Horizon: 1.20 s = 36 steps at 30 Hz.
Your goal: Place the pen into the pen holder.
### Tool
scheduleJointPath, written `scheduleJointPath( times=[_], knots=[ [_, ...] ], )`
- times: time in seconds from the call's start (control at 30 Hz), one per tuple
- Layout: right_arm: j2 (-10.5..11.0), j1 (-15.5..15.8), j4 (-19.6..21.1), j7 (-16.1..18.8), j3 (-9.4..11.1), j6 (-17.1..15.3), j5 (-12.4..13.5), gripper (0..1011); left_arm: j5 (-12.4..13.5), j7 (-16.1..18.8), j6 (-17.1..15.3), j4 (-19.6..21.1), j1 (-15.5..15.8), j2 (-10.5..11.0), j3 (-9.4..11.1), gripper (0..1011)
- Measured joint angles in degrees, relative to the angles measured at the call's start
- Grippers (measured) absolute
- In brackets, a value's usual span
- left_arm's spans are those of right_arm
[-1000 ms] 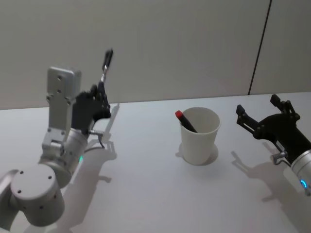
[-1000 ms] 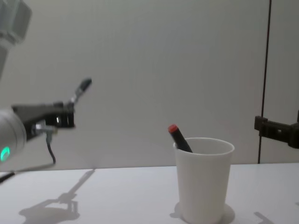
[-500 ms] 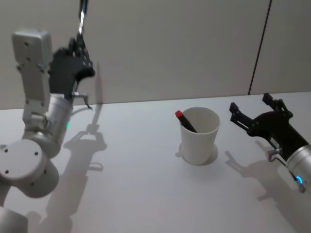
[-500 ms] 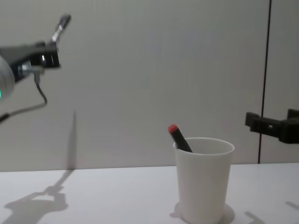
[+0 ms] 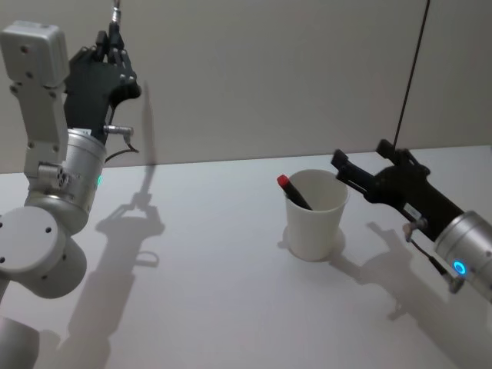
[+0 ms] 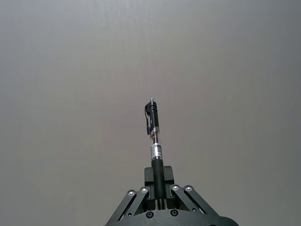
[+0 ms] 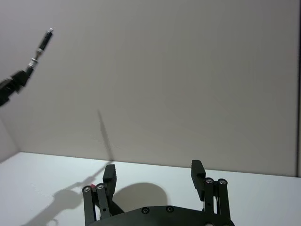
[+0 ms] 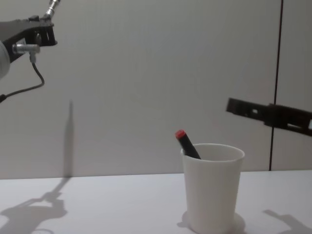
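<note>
The thin black pen (image 6: 155,141) with a clear middle points almost straight up, clip end on top. It is high in the air on the left, well apart from the cup. Its lower end is pinched tight in the black left gripper (image 6: 159,190).

The pen holder, a plain white paper cup (image 5: 315,219), stands upright on the white table (image 5: 207,269). A black marker with a red cap (image 5: 292,192) leans inside it, red end sticking out over the left rim.

The black right gripper (image 7: 153,172) hangs just beside the cup on its right, a bit higher than the rim. Its fingers are spread wide and hold nothing.
</note>
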<state>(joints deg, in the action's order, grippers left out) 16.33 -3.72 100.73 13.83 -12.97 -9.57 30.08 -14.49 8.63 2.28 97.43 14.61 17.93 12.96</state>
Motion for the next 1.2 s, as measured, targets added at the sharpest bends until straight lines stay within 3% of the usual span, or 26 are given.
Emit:
scheduleJointPath(
  times=[0.7,0.93,1.2],
  knots=[
    [-3.1,-5.5,-0.8,10.5,-0.3,-10.2,18.3,1001,4.8,-11.4,-3.6,1.9,-4.8,3.8,0.6,114],
    [-3.4,-6.3,-1.8,11.8,-0.7,-11.2,20.2,1001,5.7,-13.1,-3.8,2.3,-5.8,4.4,0.7,114],
    [-4.0,-7.2,-3.7,10.3,-1.5,-11.4,18.8,1001,5.9,-13.9,-3.8,2.5,-6.4,4.7,0.7,114]
  ],
)
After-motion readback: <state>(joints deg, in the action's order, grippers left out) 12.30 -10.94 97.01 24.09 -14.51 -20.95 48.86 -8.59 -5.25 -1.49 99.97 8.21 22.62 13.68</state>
